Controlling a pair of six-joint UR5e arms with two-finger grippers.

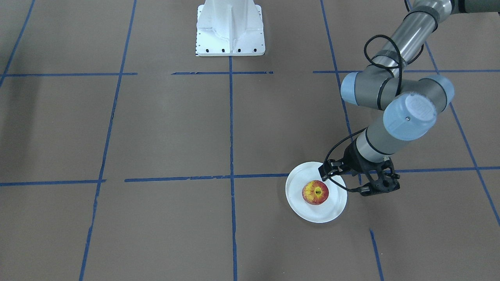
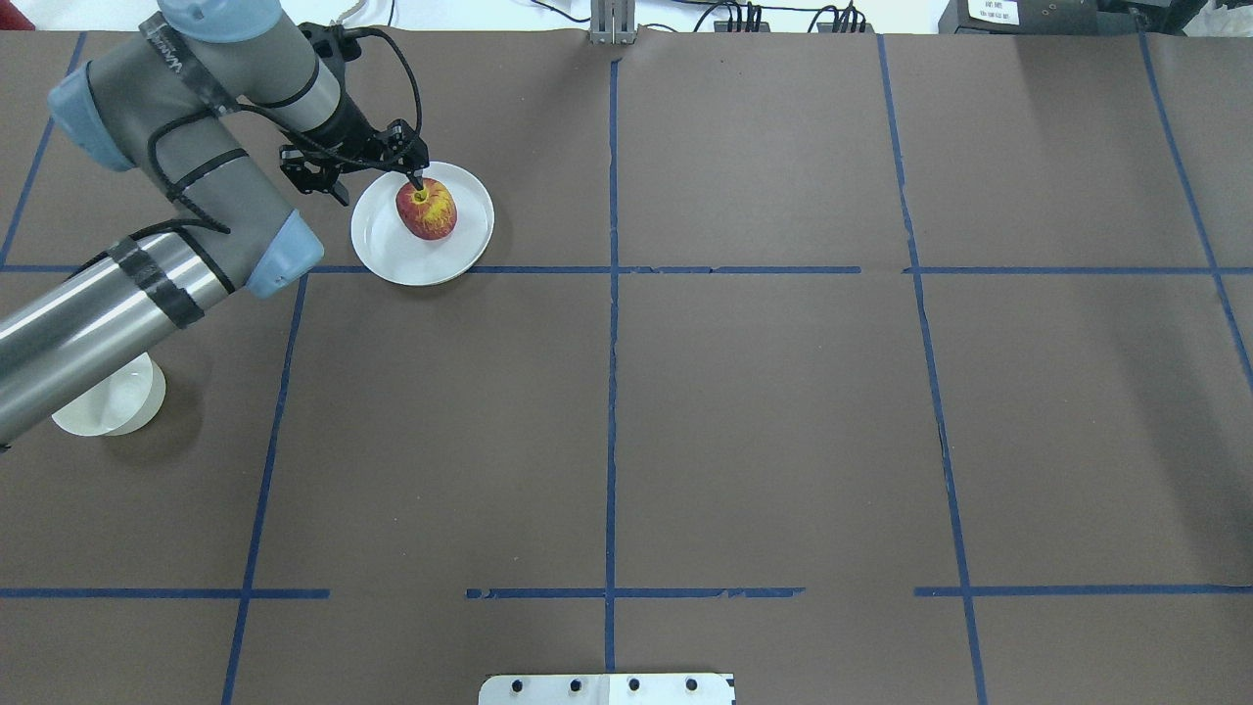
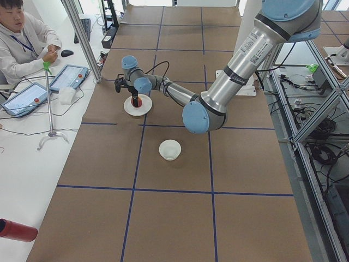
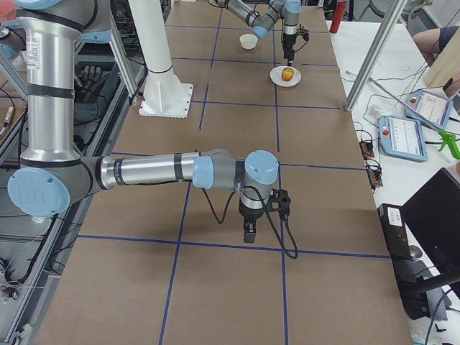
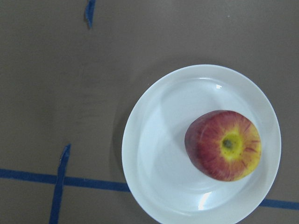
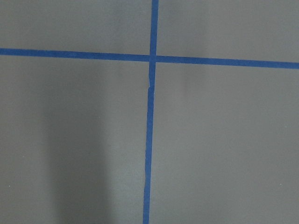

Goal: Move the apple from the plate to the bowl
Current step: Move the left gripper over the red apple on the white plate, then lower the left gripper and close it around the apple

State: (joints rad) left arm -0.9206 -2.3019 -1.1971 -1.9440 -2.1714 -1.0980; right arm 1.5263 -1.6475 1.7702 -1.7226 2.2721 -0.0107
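Observation:
The red and yellow apple (image 1: 315, 192) sits on the white plate (image 1: 297, 203), stem dimple up. It also shows in the overhead view (image 2: 427, 209) on the plate (image 2: 378, 243) and in the left wrist view (image 5: 223, 145) on the plate (image 5: 154, 154). My left gripper (image 2: 418, 182) hangs just above the apple's near edge with its fingers wide apart and empty; in the front view (image 1: 325, 173) it is over the plate's rim. The cream bowl (image 2: 110, 399) stands nearer my base, partly under my left arm. My right gripper (image 4: 249, 234) hovers over bare table far away; I cannot tell its state.
Blue tape lines cross the brown table cover. The white robot base (image 1: 230, 29) stands at the table's edge. An operator (image 3: 22, 46) sits with tablets beyond the plate's side. A metal pole (image 3: 82, 38) stands at the table's corner.

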